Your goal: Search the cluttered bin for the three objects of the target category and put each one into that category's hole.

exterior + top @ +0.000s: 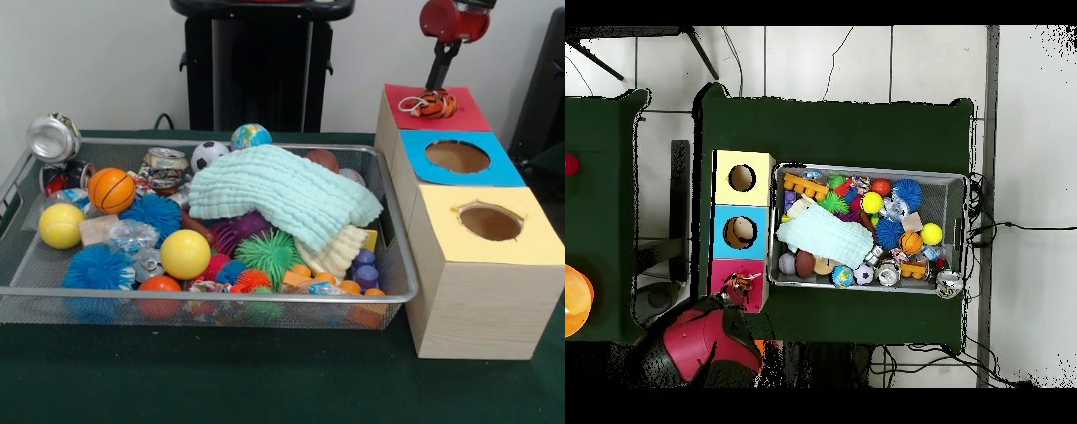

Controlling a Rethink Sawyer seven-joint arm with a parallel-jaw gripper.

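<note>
The claw (pixel 436 92) hangs over the red-topped box (pixel 465 113) at the far end of the row of boxes, directly above an orange, black and white striped toy (pixel 433 104) that sits at that box's hole. The claw meets the toy, but the front view does not resolve its tips, so whether it grips the toy or stands clear cannot be told. In the overhead view the red arm (pixel 695 345) reaches to the same box, and the toy (pixel 741 287) lies on the red top.

Next in the row is the blue-topped box (pixel 494 166), then the yellow-topped box (pixel 530 247); each has one round hole in its top.

The bin (pixel 212 299) stands on the green table (pixel 221 380) just beside the boxes. It holds a pale green cloth (pixel 282 196) draped over the middle of the clutter, two yellow balls (pixel 184 253), a small basketball (pixel 111 190), a soccer ball (pixel 208 154), a globe ball (pixel 251 136), blue spiky balls (pixel 152 212), a green spiky ball (pixel 267 253) and crushed cans (pixel 165 166). A silver can (pixel 52 137) rests on the bin's far corner rim.
</note>
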